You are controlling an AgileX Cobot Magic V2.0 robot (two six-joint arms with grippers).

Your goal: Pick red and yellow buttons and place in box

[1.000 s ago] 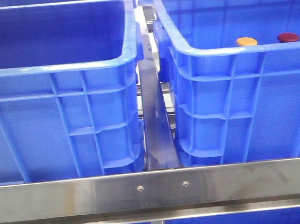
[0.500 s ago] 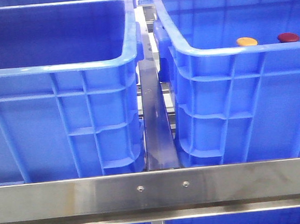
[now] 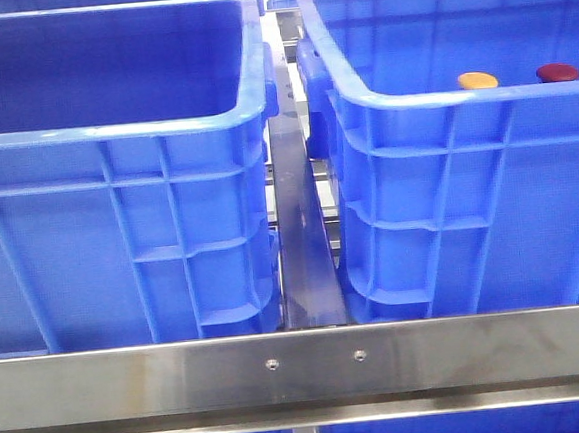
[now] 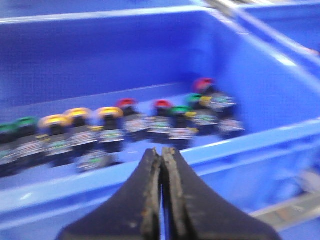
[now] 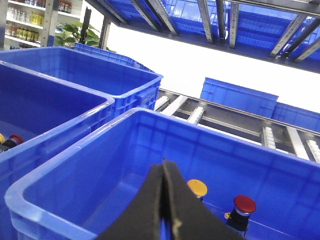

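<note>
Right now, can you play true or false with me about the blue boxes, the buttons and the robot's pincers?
1. A yellow button and a red button sit inside the right-hand crate. True.
2. The red button is to the left of the yellow one in the front view. False: the red one is on the right.
3. The left pincer is wide open. False: its fingers are pressed together, holding nothing.
4. The right pincer is shut and empty. True.
5. The left wrist camera shows a row of buttons in a crate, with green caps too. True, though the picture is blurry.
</note>
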